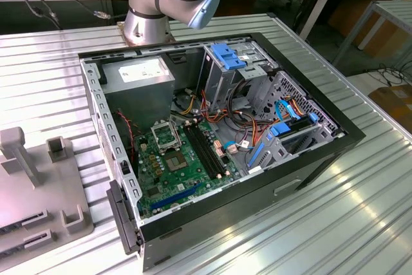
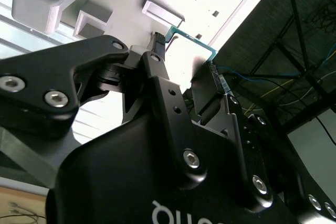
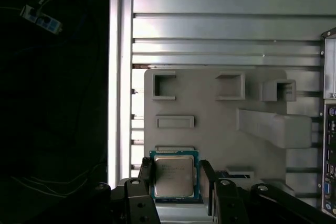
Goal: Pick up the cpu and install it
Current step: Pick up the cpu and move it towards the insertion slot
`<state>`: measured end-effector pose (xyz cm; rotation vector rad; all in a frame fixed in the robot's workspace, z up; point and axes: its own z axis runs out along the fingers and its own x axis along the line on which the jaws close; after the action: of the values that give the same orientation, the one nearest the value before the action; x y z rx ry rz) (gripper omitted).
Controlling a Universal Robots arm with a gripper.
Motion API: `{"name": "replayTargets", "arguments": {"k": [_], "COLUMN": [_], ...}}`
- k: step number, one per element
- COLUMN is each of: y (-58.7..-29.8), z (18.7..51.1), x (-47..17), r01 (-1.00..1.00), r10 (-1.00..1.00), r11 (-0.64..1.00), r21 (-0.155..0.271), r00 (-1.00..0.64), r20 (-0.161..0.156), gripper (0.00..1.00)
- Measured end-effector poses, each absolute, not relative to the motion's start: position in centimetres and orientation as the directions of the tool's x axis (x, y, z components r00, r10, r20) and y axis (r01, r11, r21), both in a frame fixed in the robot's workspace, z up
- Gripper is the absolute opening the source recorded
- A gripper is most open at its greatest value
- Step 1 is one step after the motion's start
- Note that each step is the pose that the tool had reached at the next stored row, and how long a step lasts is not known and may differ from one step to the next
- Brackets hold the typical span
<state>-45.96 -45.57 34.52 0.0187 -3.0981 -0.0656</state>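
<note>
While over tray (image 3: pixel 210 114), printed cpu (image 3: pixel 174 177) in pincer (image 3: pixel 176 164)

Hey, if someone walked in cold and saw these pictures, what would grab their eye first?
Probably the open computer case lying on the ribbed metal table in the exterior view, with its green motherboard and tangled wires exposed. In the first wrist view, the gripper holds the cpu by two opposite edges, above a grey tray.
</note>
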Motion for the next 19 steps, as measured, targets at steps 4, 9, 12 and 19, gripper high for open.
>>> {"name": "replayTargets", "arguments": {"k": [4, 9, 12, 19], "y": [-45.6, -45.6, -45.6, -45.6], "z": [34.8, 35.2, 35.4, 36.1], "x": [-46.0, -45.9, -45.9, -45.9], "r01": [-0.011, -0.011, -0.011, -0.011], "r10": [-0.013, -0.013, -0.013, -0.013], "r11": [0.999, 0.999, 0.999, 0.999], "r21": [0.043, 0.043, 0.043, 0.043], "r00": [-0.999, -0.999, -0.999, -0.999], "r20": [0.042, 0.043, 0.043, 0.043], "gripper": [0.46, 0.46, 0.46, 0.46]}}
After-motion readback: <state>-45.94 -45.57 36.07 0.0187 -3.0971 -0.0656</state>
